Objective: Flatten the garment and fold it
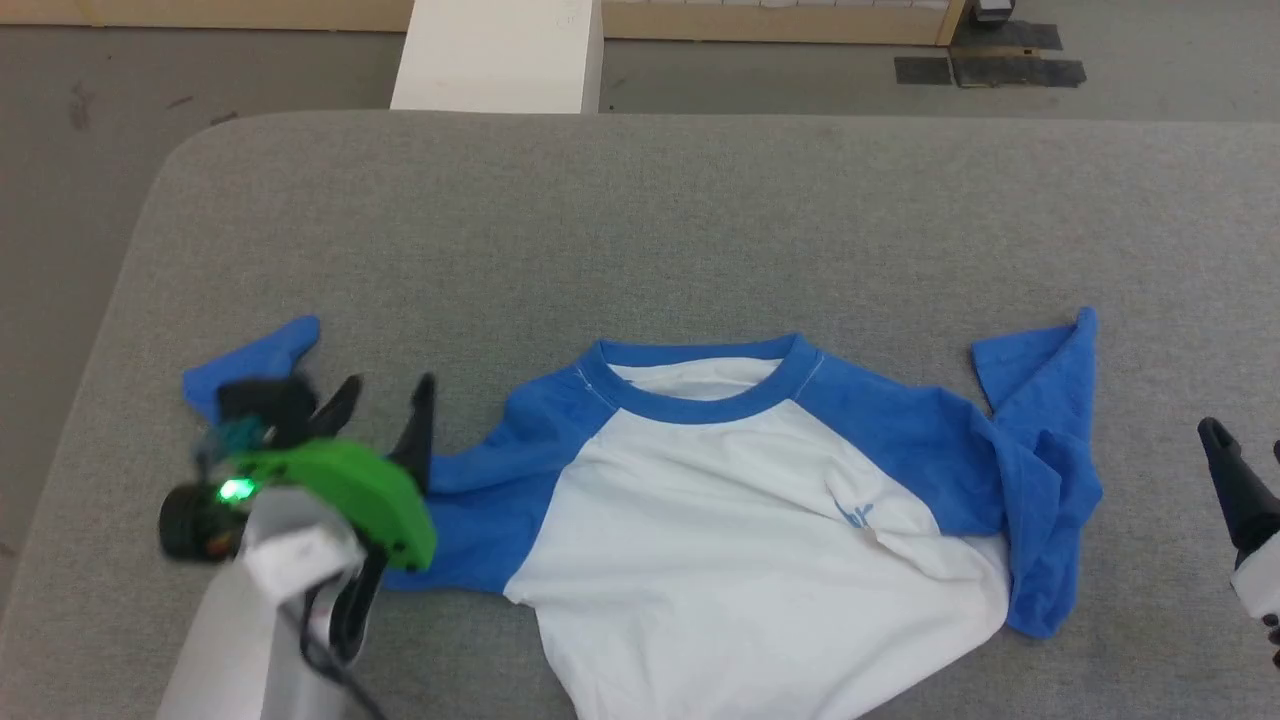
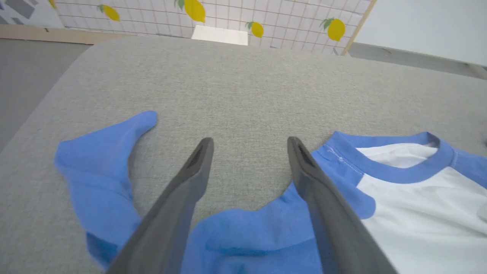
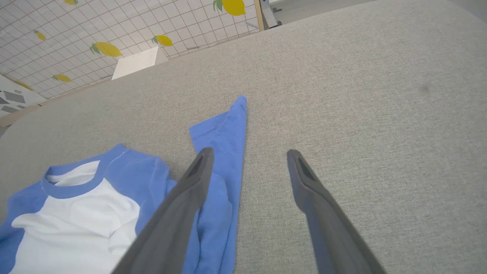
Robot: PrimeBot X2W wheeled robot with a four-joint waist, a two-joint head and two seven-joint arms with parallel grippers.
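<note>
A: Where does the garment [image 1: 720, 560] lie?

B: Front up on the grey table [image 1: 700, 220], white body toward the robot, its lower part cut off by the head view's bottom edge. The blue neckband [image 1: 700, 395] is at its far side, so I'll place everything from that.

A: The left gripper [image 2: 250, 140]?

B: Well to the robot's left of the neckband and slightly nearer. Its fingers are spread wide with nothing between them. They hang over the left sleeve [image 1: 255, 360], which bends there: one stretch joins the shoulder and the cuff end lies farther left. They do not touch the cloth.

A: And the right gripper [image 3: 250, 151]?

B: Far to the right of the neckband, past the right sleeve [image 1: 1040, 440]. It is also splayed wide and empty. That sleeve is folded over and bunched, with a cuff corner pointing away.

A: Any print?

B: A small light-blue chest print [image 1: 855, 515], right of the neckband and nearer, half lost in a crease.

A: Beyond the neckband?

B: Bare table, then a white block [image 1: 495, 50] at the table's far edge, with grey floor [image 1: 60, 150] around it. Behind that is a tiled wall [image 2: 289, 19] with yellow lemons.
</note>
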